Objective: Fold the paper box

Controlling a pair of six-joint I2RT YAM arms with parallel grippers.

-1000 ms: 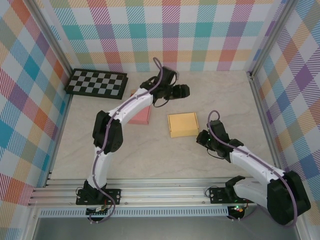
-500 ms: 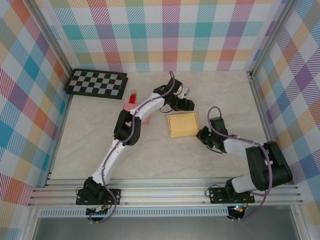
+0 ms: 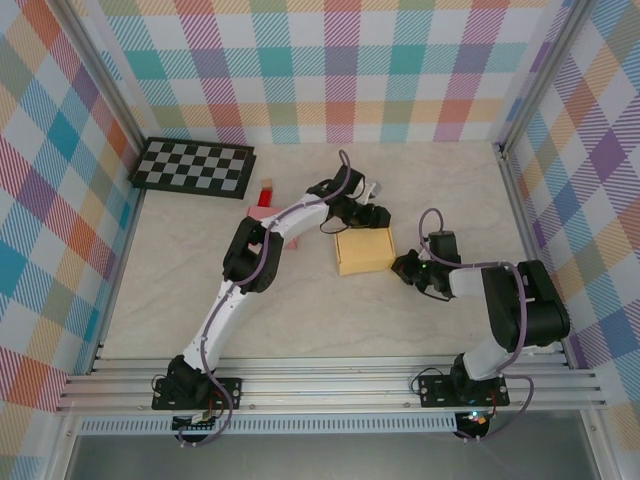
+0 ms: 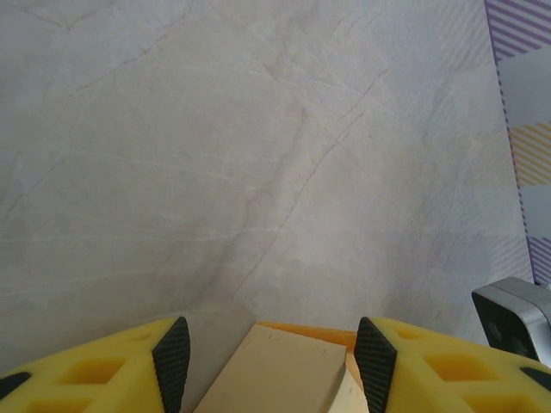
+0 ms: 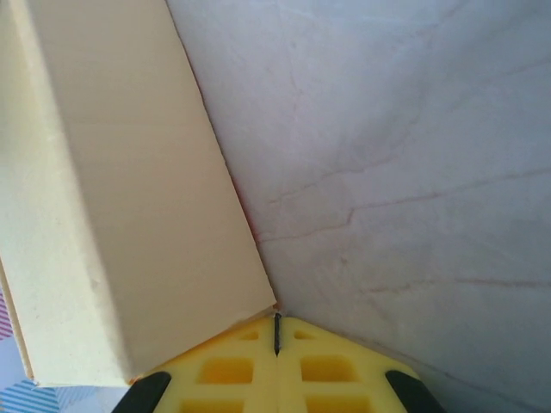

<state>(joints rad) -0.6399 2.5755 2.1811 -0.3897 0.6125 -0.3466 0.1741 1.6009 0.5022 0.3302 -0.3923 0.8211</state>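
Observation:
The paper box (image 3: 365, 250) is a flat, pale yellow square lying in the middle of the table. My left gripper (image 3: 367, 214) hovers at its far edge, open. In the left wrist view a corner of the box (image 4: 280, 374) lies between the black pads (image 4: 172, 361) without touching either; my left gripper (image 4: 271, 366) stands open around it. My right gripper (image 3: 406, 268) is shut at the box's right side. In the right wrist view its closed tips (image 5: 276, 331) press against the near corner of the box (image 5: 129, 189), gripping nothing.
A pink box (image 3: 287, 228) lies left of the yellow one, partly under the left arm, with a small red piece (image 3: 267, 191) behind it. A checkerboard (image 3: 193, 167) sits at the back left. Plaid walls enclose the table on three sides.
My left gripper came down to the yellow box's far edge, its jaws narrowing. My right gripper shifted slightly left against the box's right side.

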